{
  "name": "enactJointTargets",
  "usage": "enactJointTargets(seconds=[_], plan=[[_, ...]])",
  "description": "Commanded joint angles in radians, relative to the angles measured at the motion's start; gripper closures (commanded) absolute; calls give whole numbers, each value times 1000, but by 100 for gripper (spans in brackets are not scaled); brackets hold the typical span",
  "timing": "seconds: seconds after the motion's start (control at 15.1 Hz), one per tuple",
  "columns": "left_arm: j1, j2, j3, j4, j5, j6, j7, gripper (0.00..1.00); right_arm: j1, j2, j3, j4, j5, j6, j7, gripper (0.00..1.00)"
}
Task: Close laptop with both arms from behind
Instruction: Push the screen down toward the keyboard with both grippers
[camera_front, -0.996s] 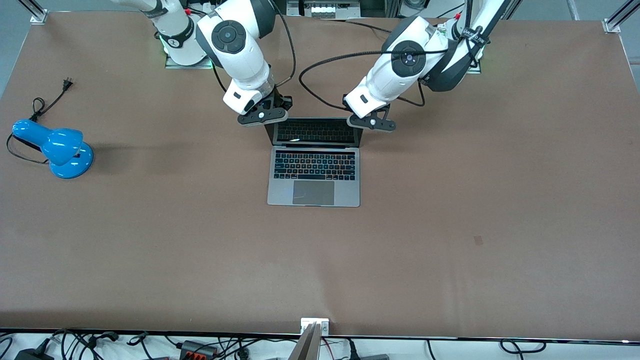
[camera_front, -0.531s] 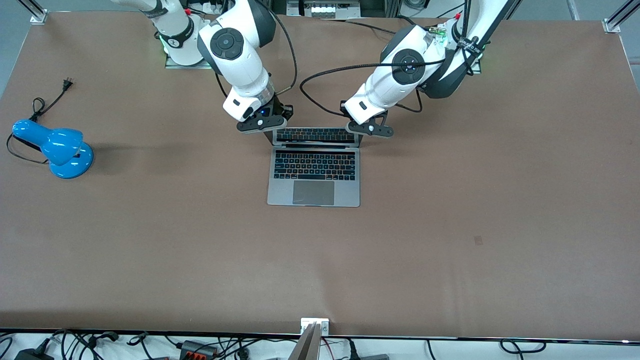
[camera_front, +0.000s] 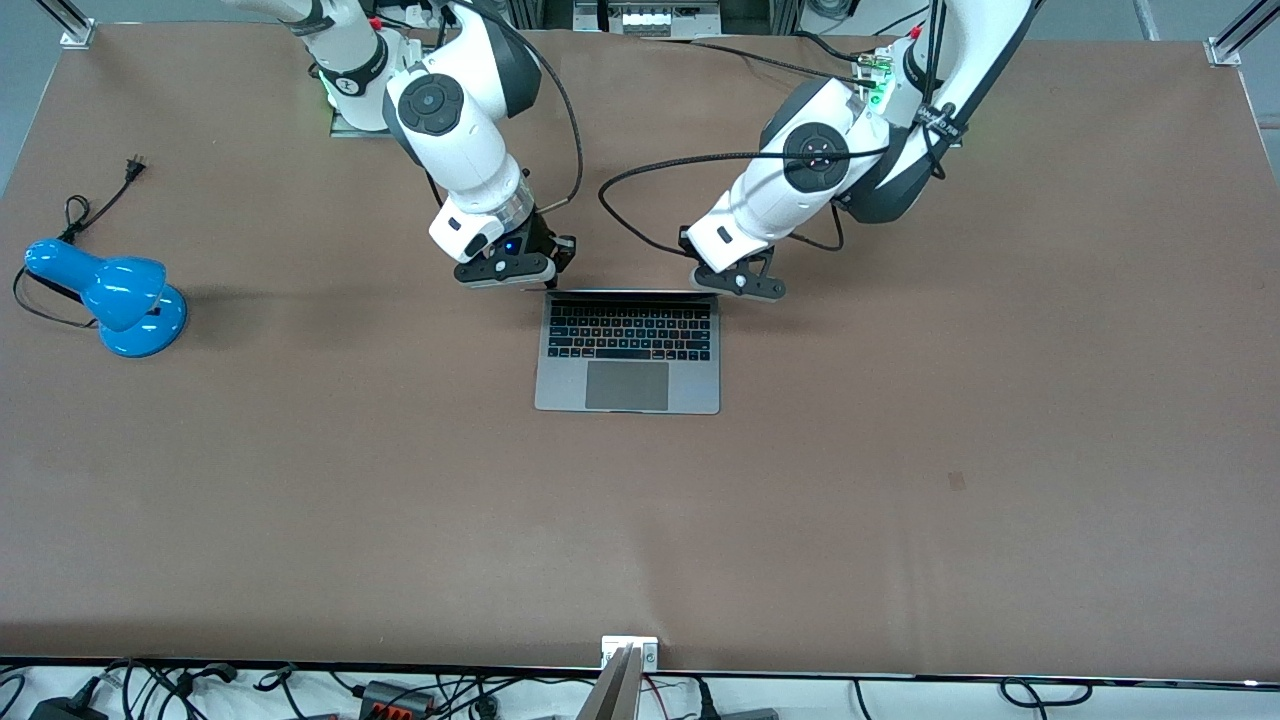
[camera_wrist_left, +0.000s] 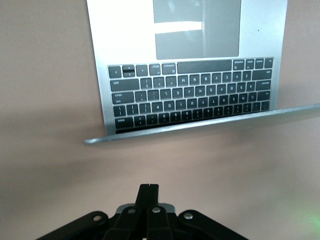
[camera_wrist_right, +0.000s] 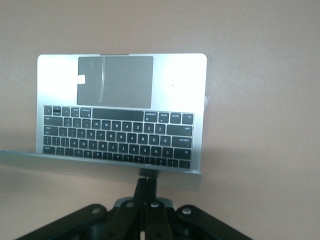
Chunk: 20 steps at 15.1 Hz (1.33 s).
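The silver-grey laptop (camera_front: 562, 388) lies open in the middle of the table, keyboard and trackpad showing. Its lid (camera_front: 630, 293) stands raised and shows only as a thin edge. My right gripper (camera_front: 548, 282) is shut with nothing in it, at the lid's corner toward the right arm's end. In the right wrist view its fingertips (camera_wrist_right: 148, 181) touch the lid's top edge (camera_wrist_right: 100, 166). My left gripper (camera_front: 738, 288) is shut and empty at the lid's other corner. In the left wrist view its fingertips (camera_wrist_left: 149, 188) stay a short way off the lid's edge (camera_wrist_left: 200, 125).
A blue desk lamp (camera_front: 120, 300) with its black cord and plug (camera_front: 135, 165) rests near the right arm's end of the table. A black cable (camera_front: 640, 190) loops over the table between the two arms' wrists.
The lid has swung from leaning back, with the screen showing, to a thin edge. Both shut grippers have moved with it toward the keyboard.
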Motion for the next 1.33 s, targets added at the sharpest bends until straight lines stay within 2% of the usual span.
enactJointTargets(seconds=[0.0, 0.2, 0.4, 0.6, 0.93, 1.26], plan=[[2, 75, 1, 53, 44, 27, -4, 100, -19, 33, 1, 19, 9, 55, 2, 100], [-2, 112, 20, 79, 47, 39, -2, 100, -32, 82, 1, 51, 10, 118, 4, 100], [0, 144, 31, 101, 116, 41, -4, 100, -35, 123, 1, 87, 10, 132, 5, 100], [-2, 193, 37, 144, 135, 44, -3, 100, -49, 172, 1, 113, 10, 212, 4, 100], [-8, 253, 41, 191, 176, 46, -4, 100, -55, 231, 1, 145, 10, 261, 1, 100], [-12, 306, 69, 202, 227, 127, 5, 100, -67, 284, -2, 147, 4, 337, -7, 100]])
